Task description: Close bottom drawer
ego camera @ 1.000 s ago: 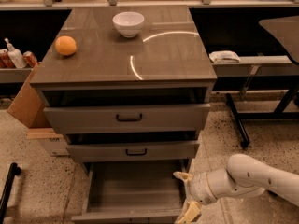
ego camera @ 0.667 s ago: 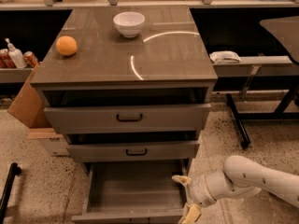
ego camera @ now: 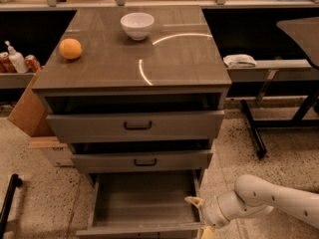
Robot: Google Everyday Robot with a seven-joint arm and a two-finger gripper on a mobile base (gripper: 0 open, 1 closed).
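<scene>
The bottom drawer point(ego camera: 144, 203) of the grey-brown cabinet stands pulled far out at the bottom of the camera view, its grey wood-grain box showing empty. Its front edge point(ego camera: 139, 229) runs along the frame's lower border and its handle is out of view. My gripper point(ego camera: 200, 216) is at the drawer's front right corner, with yellowish fingertips point(ego camera: 194, 201) beside the right wall. The white arm point(ego camera: 269, 198) reaches in from the lower right.
The top drawer point(ego camera: 137, 125) and middle drawer point(ego camera: 143, 161) stand slightly open. On the cabinet top sit an orange point(ego camera: 70, 49) and a white bowl point(ego camera: 137, 25). A cardboard box point(ego camera: 27, 111) is at the left. A table leg point(ego camera: 254, 128) stands at the right.
The arm and gripper have shifted slightly left and down toward the drawer's front right corner. The drawer has not visibly moved.
</scene>
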